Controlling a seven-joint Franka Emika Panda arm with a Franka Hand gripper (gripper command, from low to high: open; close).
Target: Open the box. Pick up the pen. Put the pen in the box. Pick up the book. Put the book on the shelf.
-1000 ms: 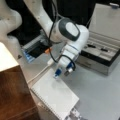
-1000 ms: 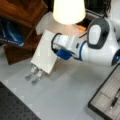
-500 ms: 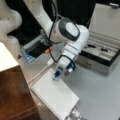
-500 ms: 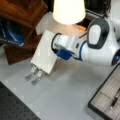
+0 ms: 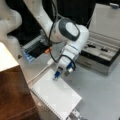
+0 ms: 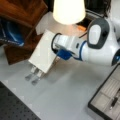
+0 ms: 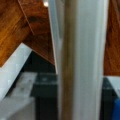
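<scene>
**Book just gripped in the claw beside the shelf, pen already in the open box**

The shelf (image 5: 13,97) is the biggest thing, a dark reddish-brown wooden cabinet with a pale top, filling a front view's bottom left corner; in a front view it shows as brown wood at the top left (image 6: 23,15), and in the wrist view brown wood (image 7: 15,32) fills the background.

The grey tabletop (image 5: 100,92) carries the rest. The white robot arm (image 5: 67,31) reaches down over its middle.

The book (image 5: 56,96), a white notebook with spiral binding along its lower left edge, is held tilted off the tabletop just beside the shelf. In a front view it stands on a slant (image 6: 42,53) against the brown wood behind it. In the wrist view its pale edge (image 7: 82,60) runs up the middle of the frame.

The box (image 5: 100,53) sits open at the tabletop's right edge, lid raised. Its grooved grey inside shows in a front view's bottom right corner (image 6: 106,98).

The claw (image 6: 35,75) is closed on the book's upper edge, two parts of a stand poking out below the cover.

The pen (image 5: 104,50) lies inside the box, and in a front view it rests in a groove (image 6: 114,101).
</scene>
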